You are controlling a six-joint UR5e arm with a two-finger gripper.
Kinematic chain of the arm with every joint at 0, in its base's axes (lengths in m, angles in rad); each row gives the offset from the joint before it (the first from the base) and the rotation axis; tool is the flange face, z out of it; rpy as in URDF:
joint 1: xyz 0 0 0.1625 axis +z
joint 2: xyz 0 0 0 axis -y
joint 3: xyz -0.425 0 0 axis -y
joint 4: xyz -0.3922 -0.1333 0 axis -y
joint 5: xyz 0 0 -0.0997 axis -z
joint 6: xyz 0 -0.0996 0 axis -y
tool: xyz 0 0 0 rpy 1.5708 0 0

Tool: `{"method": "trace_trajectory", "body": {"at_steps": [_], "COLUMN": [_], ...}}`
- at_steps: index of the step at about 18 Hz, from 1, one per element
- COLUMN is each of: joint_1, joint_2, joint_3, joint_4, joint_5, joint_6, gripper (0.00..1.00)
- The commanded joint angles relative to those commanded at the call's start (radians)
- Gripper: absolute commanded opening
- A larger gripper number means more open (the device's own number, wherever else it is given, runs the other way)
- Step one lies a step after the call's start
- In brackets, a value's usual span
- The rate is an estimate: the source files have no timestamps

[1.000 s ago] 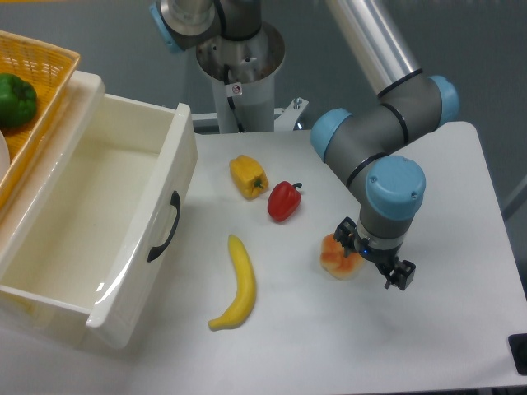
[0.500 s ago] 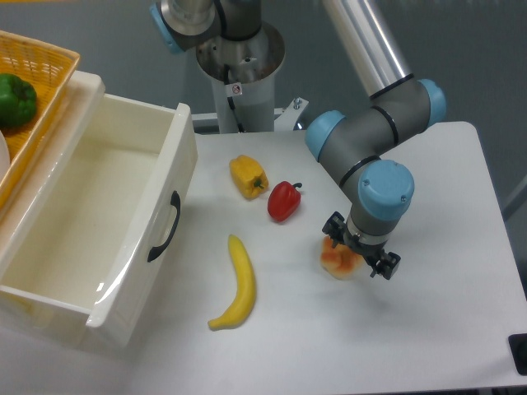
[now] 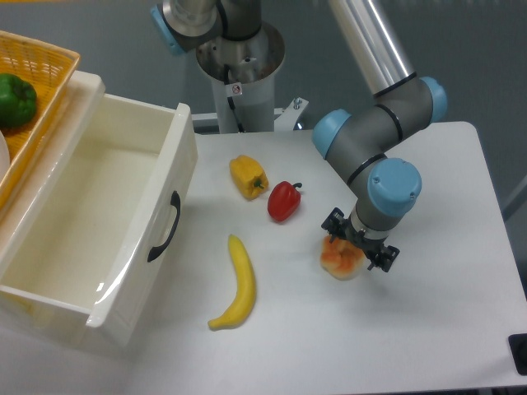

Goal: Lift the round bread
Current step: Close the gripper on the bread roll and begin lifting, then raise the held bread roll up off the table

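The round bread (image 3: 337, 260) is a small glossy orange-tan bun with pale patches, lying on the white table right of centre. My gripper (image 3: 360, 241) hangs over the bread's upper right part and hides that side. Its two black fingers (image 3: 333, 222) stand apart, one at the bread's upper left and the other to its right. The gripper is open and holds nothing. I cannot tell whether the fingers touch the bread.
A red bell pepper (image 3: 283, 201) and a yellow bell pepper (image 3: 248, 176) lie left of the bread, and a banana (image 3: 236, 285) lies further front left. An open white drawer (image 3: 97, 222) stands at the left, with a wicker basket (image 3: 43, 78) holding a green pepper (image 3: 16, 99) behind it.
My gripper has shifted a little to the left and turned slightly over the bread. The bread has not moved.
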State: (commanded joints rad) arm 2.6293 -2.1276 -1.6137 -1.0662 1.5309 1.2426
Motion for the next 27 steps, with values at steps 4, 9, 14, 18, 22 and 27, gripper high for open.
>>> {"method": "trace_trajectory", "body": {"at_steps": [4,9,14,18,22,27], "joint_1": [-0.002,0.002,0.003,0.000,0.005,0.008], "joint_2": [-0.006,-0.002,0.005,0.008,0.009,-0.003], "joint_3": [-0.014,-0.011,0.015,0.078,0.127,0.209], "joint_4": [0.005,0.005,0.002,-0.009,-0.023,-0.107], "joint_5": [0.002,0.000,0.002,-0.005,-0.043,-0.054], "joint_6": [0.002,0.015,0.009,0.006,0.006,0.011], "gripper": [1.00,0.26,0.00,0.00,0.00,0.00]}}
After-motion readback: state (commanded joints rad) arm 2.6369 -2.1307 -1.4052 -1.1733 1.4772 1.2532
